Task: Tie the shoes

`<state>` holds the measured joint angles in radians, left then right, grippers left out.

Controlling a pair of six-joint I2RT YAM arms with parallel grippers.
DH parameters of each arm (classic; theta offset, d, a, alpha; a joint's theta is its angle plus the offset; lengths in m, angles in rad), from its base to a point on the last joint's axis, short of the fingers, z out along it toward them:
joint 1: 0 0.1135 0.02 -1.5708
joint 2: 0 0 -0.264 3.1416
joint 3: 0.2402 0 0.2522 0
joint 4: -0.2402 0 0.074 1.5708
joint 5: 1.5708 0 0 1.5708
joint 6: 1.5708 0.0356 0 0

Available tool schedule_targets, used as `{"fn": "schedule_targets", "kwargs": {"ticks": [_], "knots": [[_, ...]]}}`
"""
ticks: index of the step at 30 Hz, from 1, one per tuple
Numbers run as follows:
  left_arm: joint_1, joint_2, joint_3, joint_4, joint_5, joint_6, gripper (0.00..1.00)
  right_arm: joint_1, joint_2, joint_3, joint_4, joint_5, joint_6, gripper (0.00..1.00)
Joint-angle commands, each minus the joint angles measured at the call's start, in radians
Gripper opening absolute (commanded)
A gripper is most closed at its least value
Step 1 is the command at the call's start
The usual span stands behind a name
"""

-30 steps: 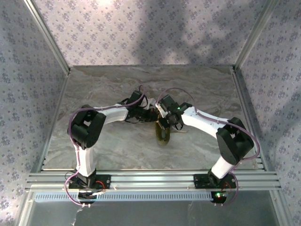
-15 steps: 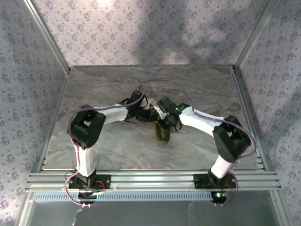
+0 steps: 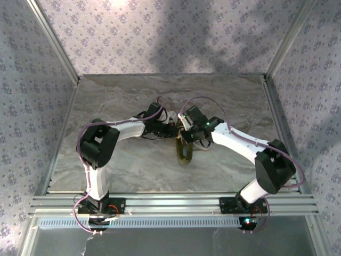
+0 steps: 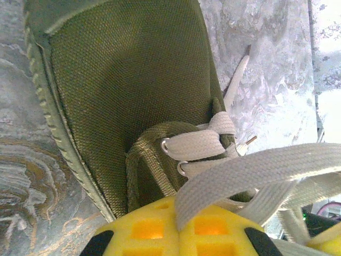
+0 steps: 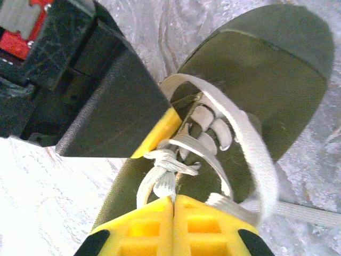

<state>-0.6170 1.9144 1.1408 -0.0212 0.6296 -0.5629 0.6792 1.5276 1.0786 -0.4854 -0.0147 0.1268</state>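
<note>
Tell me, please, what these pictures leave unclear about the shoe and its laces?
- Left wrist: laces run off the right edge, ends unseen.
- Right wrist: shoe's heel end lies behind right gripper's pads; the bunched laces there cannot be read as a knot.
- Top external: shoe too small to trace lacing.

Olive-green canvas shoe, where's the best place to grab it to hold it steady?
Probably the olive-green canvas shoe by its bare rounded toe, from above, straddling its two sides; the flat white laces cover the middle.
</note>
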Motion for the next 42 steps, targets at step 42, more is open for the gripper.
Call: {"fn": "schedule_targets", "kwargs": {"ticks": [42], "knots": [[0.077, -0.118, -0.072, 0.017, -0.044, 0.013, 0.0, -0.135, -0.112, -0.137, -0.077, 0.235, 0.229, 0.0]]}}
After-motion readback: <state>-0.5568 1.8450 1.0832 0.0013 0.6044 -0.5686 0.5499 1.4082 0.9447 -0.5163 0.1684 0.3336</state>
